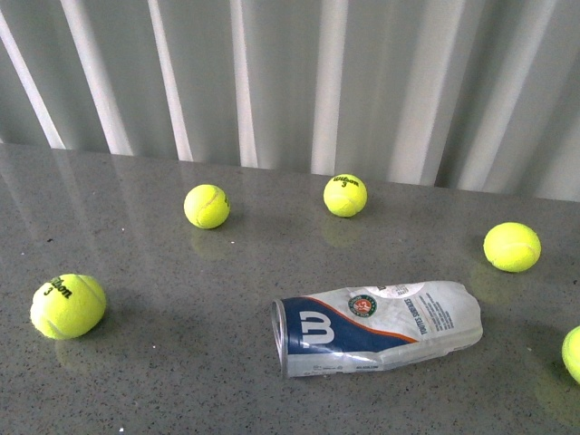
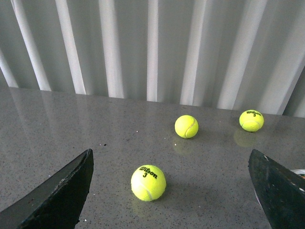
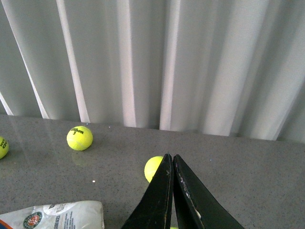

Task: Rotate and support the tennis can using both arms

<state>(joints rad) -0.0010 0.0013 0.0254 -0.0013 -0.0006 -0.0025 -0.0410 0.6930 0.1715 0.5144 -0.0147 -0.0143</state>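
Grippers come nearest. Left gripper (image 2: 170, 155) is released, fingers (image 2: 57, 195) wide apart and gripping nothing. Right gripper (image 3: 171, 157) is clenched, fingers (image 3: 190, 200) pressed together with nothing between them. The right wrist view shows the white end of the can (image 3: 57, 214) near the right gripper, not touching.

On the grey table (image 1: 181, 390) the can (image 1: 376, 326) lies on its side, near the front and right of centre. It is crumpled, with the rim end to the left and the W logo facing up.

Edge ball (image 1: 573, 353) is near the can's right end, cut off by the frame. Left ball (image 1: 68, 306), printed 3, is well apart to the left. Right ball (image 1: 512, 246) sits further back. Back-left ball (image 1: 207, 206) and back-mid ball (image 1: 345, 195) lie near the white curtain (image 1: 290, 82).
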